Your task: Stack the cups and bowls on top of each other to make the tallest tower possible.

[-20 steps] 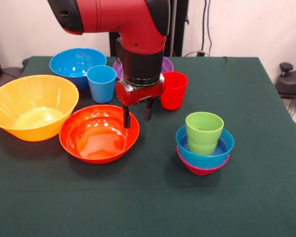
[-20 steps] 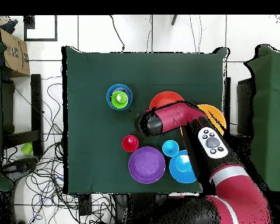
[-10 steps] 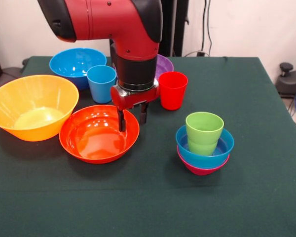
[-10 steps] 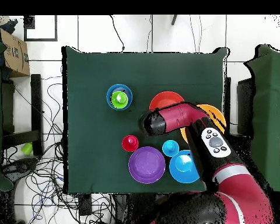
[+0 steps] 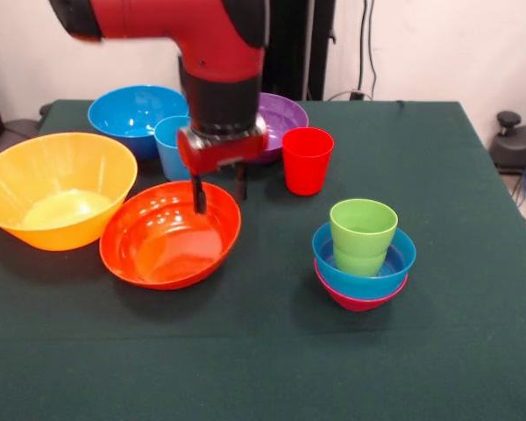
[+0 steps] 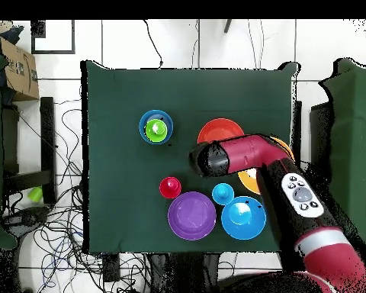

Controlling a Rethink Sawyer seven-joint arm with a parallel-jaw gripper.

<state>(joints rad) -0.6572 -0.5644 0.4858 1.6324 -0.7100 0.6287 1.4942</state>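
My gripper hangs open across the far rim of the red-orange bowl, one finger inside and one outside. In the overhead view the arm's wrist covers that rim of the red-orange bowl. The tower stands to the right: a green cup in a small blue bowl on a small magenta bowl. The yellow-orange bowl sits at the left. Behind stand a large blue bowl, a light blue cup, a purple bowl and a red cup.
All the ware rests on a dark green table. From above, the arm crosses over the yellow-orange bowl. A cardboard box and cables lie off the table's side.
The gripper has risen and moved left in the front view, staying astride the rim. The red-orange bowl has shifted slightly left with it. Everything else has stayed in place.
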